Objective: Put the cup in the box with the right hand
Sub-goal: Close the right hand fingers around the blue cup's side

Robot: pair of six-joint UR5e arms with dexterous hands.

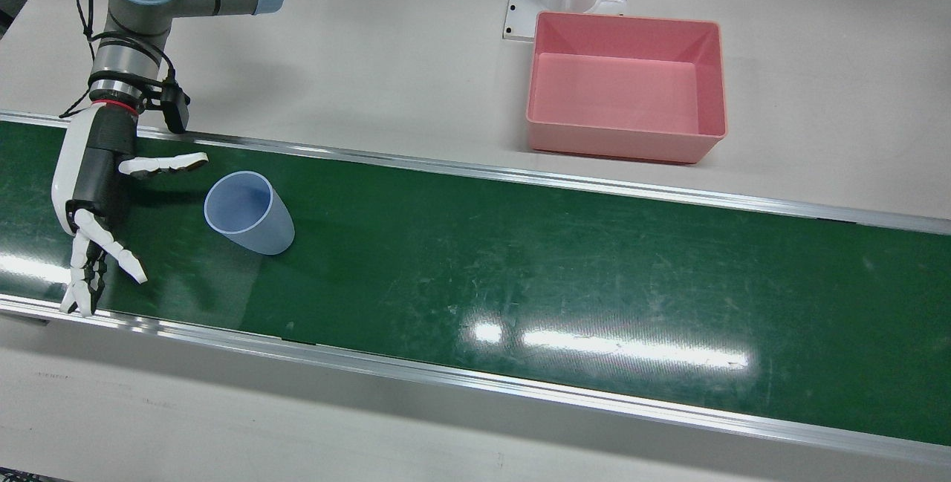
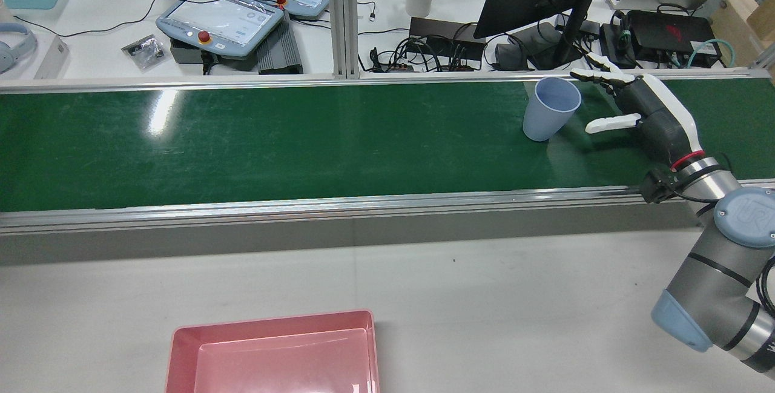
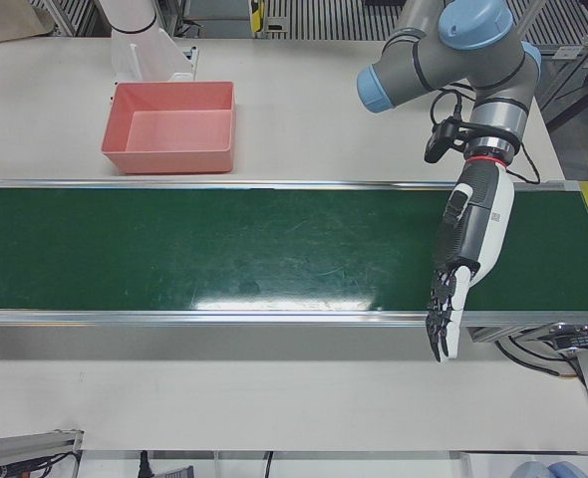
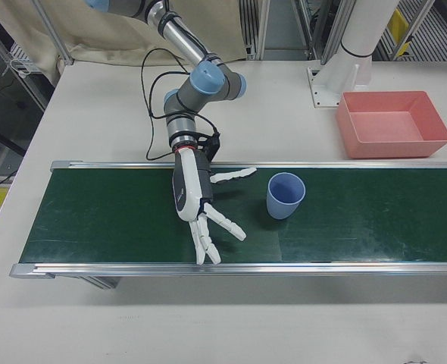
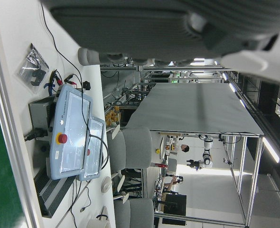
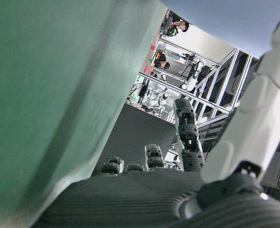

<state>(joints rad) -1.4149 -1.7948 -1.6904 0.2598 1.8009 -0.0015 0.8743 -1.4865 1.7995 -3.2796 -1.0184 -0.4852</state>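
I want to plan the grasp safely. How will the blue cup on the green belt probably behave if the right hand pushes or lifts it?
The blue cup stands upright on its narrower base with a wider mouth, so a sideways push near the rim may tip it. It looks like thin, empty plastic, so probably light and somewhat flexible. Its smooth wall may slip in the open right hand.

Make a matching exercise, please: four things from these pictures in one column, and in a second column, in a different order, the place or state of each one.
Things:
1. cup
2. box
3. right hand
4. left hand

Places or states:
A. on the white table, empty
B. open, beside the cup, not touching it
C. upright on the green belt
D. open over the belt, far from the cup

Pairs: 1-C, 2-A, 3-B, 4-D
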